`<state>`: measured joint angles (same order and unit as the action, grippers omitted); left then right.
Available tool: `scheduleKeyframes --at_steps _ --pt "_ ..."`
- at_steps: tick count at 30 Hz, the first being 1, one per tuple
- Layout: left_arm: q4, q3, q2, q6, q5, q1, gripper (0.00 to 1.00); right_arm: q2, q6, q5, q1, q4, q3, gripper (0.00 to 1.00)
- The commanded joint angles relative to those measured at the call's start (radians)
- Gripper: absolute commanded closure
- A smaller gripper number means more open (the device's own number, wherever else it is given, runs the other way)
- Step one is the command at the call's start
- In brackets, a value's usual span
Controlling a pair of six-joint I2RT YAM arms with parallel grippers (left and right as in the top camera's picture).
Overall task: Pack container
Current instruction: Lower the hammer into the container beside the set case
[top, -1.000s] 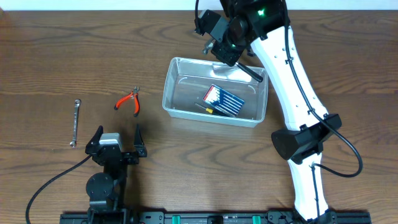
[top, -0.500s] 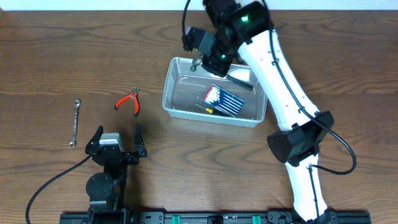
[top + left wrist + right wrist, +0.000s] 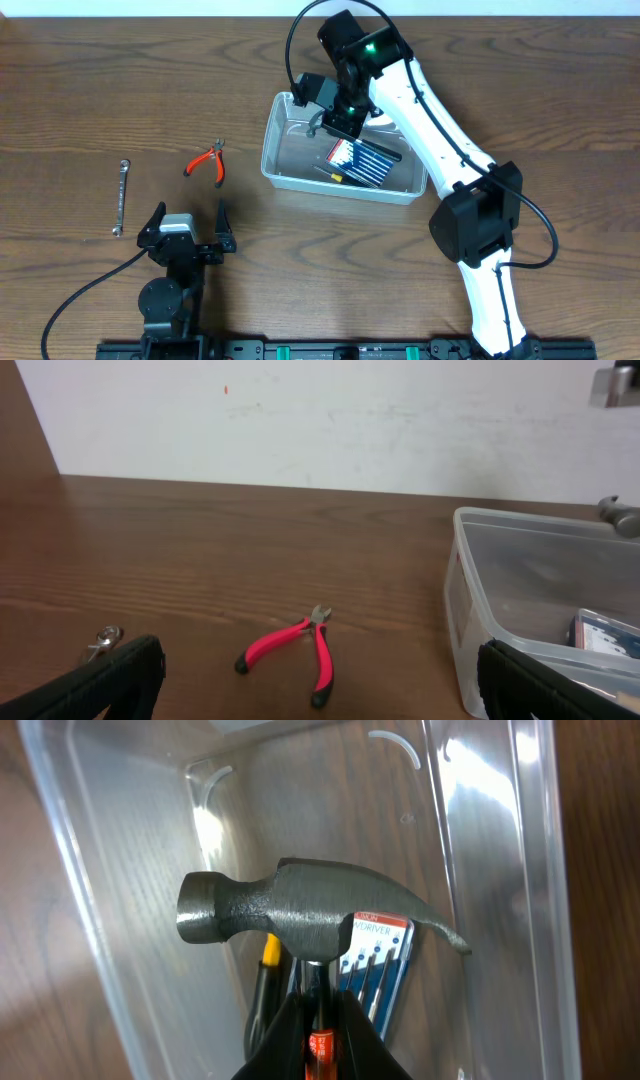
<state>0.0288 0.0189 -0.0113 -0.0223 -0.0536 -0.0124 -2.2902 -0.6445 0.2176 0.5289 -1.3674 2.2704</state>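
The clear plastic container [image 3: 268,148] stands at the table's middle back; it also shows in the left wrist view [image 3: 468,595] and the right wrist view [image 3: 490,870]. In it lie a blue screwdriver-set case [image 3: 362,163] [image 3: 378,965] and a yellow-tipped screwdriver [image 3: 266,982]. My right gripper [image 3: 335,112] [image 3: 320,1020] is shut on a hammer's handle just below its dark steel head [image 3: 300,912] and holds it inside the container's left half, above the case. My left gripper [image 3: 188,232] is open and empty near the front edge.
Red-handled pliers [image 3: 207,162] [image 3: 295,650] lie on the table left of the container. A small silver wrench [image 3: 121,196] [image 3: 100,640] lies further left. A white wall stands behind the table's back edge.
My right arm has moved down and a little toward the front with the hammer, from above the middle of the container's back edge to over its left half. The left arm has not moved.
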Motion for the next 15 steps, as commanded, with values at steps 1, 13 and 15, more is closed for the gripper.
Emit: scheduleKeyframes --at_steps 1,13,15 --pt "0.038 -0.015 0.005 0.006 -0.006 -0.003 0.02 0.006 -0.015 0.022 0.004 0.027 -0.037 0.99" --pt "0.038 -0.015 0.005 0.006 -0.006 -0.003 0.02 0.006 -0.015 0.008 0.001 0.130 -0.190 0.99" --pt "0.038 -0.015 0.005 0.006 -0.006 -0.003 0.02 0.006 -0.015 0.007 0.001 0.137 -0.197 0.99"
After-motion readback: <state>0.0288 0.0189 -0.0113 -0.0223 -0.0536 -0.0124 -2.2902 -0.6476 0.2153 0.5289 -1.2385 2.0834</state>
